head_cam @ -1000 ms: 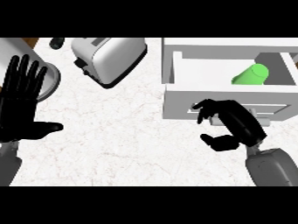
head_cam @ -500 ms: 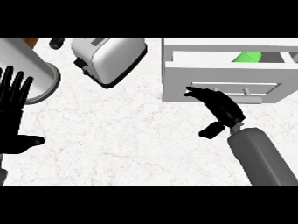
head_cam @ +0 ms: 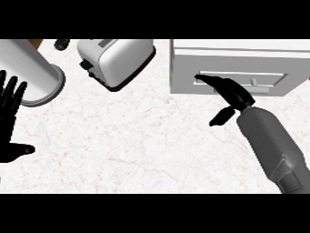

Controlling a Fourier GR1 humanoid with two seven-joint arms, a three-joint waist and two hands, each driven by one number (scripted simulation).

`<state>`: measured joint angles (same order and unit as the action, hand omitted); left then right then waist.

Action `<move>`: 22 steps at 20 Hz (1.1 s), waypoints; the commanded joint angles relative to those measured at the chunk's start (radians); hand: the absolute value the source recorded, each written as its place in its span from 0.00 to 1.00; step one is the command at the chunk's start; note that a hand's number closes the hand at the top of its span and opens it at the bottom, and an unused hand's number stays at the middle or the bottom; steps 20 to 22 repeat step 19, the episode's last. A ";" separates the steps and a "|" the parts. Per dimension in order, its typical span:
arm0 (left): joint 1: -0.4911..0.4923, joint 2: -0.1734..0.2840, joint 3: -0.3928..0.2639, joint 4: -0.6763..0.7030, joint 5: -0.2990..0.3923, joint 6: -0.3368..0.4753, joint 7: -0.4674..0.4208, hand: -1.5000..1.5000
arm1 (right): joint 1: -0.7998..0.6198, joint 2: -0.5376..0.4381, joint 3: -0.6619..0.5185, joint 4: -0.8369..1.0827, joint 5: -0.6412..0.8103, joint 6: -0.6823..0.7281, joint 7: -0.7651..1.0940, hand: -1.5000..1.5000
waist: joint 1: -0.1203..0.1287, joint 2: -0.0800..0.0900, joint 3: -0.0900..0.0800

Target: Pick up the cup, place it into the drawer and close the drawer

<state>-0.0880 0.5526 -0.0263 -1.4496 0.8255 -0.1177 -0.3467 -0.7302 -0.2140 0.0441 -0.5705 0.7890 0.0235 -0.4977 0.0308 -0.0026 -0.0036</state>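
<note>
Pressing boxy white drawer (head_cam: 241, 68) front: right hand (head_cam: 227, 90), fingers straight.

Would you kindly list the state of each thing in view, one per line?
Drawer: pushed in, looks closed.
Right hand: open, fingers against the drawer front.
Left hand: open, resting at the left edge.
Toaster: slots empty.
Cup: not visible.

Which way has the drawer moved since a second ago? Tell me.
Yes: the drawer has slid shut, away from the toaster side's near counter edge, right hand against its front.
</note>
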 commanded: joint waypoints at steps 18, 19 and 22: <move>-0.075 -0.037 -0.009 0.053 -0.074 -0.014 -0.004 0.00 | -0.269 -0.160 -0.121 0.383 -0.016 0.049 -0.104 0.00 | 0.058 0.045 0.008; -0.045 -0.036 -0.017 0.036 -0.077 -0.036 -0.013 0.00 | -0.255 -0.166 -0.115 0.393 -0.008 0.044 -0.106 0.00 | 0.059 0.039 0.007; -0.045 -0.036 -0.017 0.036 -0.077 -0.036 -0.013 0.00 | -0.255 -0.166 -0.115 0.393 -0.008 0.044 -0.106 0.00 | 0.059 0.039 0.007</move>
